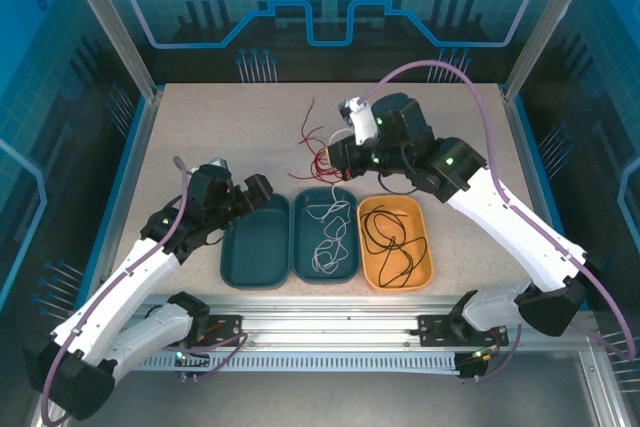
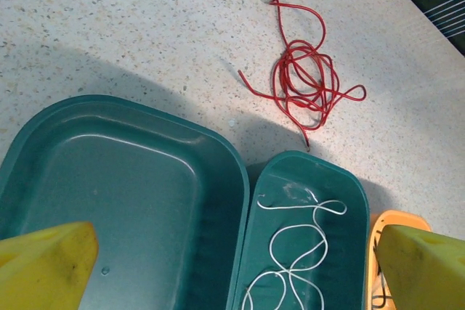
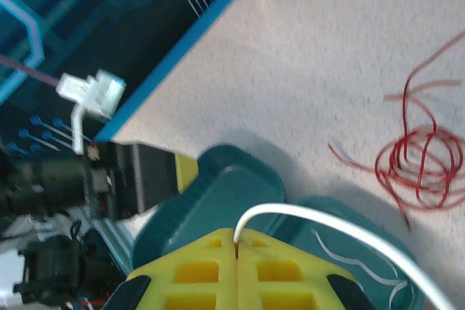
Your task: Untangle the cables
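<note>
Right fingers (image 3: 196,255) pinch, it seems, the white cable (image 3: 270,207): draw it slowly, clear of the red cable (image 2: 304,81); left fingers (image 2: 43,263) spread.

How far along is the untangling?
Done: black cable lies in the orange tray. In hand: right hand is shut on a white cable, white loops lying in the teal tray. Remaining: red cable tangled on the table.

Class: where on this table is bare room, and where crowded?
Free: tabletop left of the red cable; the empty green tray. Crowded: the middle tray with the white cable, the orange tray with the black cable, around the right tool.
</note>
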`<action>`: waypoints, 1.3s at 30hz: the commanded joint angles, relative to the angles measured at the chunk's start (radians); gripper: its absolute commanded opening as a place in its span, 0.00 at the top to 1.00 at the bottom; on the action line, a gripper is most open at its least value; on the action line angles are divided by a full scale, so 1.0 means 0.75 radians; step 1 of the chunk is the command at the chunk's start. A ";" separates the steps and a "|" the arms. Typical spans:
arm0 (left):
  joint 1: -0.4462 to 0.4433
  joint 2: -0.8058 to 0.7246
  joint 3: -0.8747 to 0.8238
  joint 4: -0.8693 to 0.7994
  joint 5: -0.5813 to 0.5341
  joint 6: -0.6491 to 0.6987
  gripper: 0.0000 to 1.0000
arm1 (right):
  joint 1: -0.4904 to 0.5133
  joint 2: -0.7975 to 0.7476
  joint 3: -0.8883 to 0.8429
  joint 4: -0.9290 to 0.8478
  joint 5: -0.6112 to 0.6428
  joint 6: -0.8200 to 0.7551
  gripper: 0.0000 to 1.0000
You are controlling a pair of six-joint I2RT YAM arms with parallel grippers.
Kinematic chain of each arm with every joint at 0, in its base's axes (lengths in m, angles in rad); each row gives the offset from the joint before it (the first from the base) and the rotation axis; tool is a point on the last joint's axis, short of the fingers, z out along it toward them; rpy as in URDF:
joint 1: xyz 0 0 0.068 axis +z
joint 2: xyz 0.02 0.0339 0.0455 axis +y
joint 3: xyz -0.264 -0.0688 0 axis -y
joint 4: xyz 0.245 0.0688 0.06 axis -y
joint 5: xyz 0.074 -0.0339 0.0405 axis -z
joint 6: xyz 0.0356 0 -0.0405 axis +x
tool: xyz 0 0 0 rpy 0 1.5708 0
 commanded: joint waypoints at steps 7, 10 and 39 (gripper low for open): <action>0.013 -0.007 -0.020 0.033 0.054 -0.025 0.01 | 0.055 0.062 -0.133 0.106 0.028 0.146 1.00; 0.014 -0.007 -0.027 0.039 0.062 -0.029 0.01 | 0.059 0.114 -0.135 0.122 0.004 0.167 1.00; 0.015 0.047 -0.013 0.051 0.058 -0.019 0.01 | 0.114 0.550 -0.108 -0.186 0.078 0.210 0.68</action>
